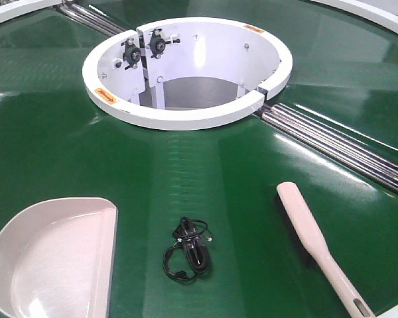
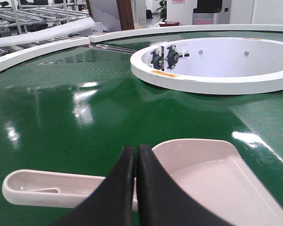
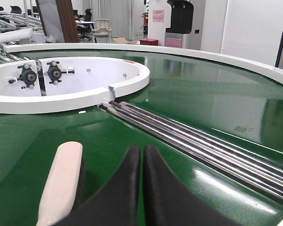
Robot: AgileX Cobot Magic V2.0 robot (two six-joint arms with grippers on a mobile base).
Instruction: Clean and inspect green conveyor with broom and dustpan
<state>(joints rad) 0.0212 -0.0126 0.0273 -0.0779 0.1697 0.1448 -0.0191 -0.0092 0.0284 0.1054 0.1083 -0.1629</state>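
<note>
The glossy green conveyor (image 1: pixel 205 179) fills the front view around a white ring hub (image 1: pixel 186 116). The pale pink dustpan (image 1: pixel 56 262) lies at the lower left, its handle running off the left edge. The pink broom (image 1: pixel 315 242) lies at the lower right, dark bristles facing left. Neither gripper shows in the front view. In the left wrist view my left gripper (image 2: pixel 135 153) is shut and holds nothing, hovering over the neck where the dustpan (image 2: pixel 212 174) meets its handle (image 2: pixel 47 188). My right gripper (image 3: pixel 142 153) is shut and holds nothing, just right of the broom (image 3: pixel 61 181).
A tangled black cable (image 1: pixel 188 250) lies on the belt between dustpan and broom. Chrome roller strips (image 1: pixel 338 149) run from the hub to the right edge. Bearing blocks (image 1: pixel 142 50) sit inside the hub. A white outer rim (image 3: pixel 217 56) bounds the belt.
</note>
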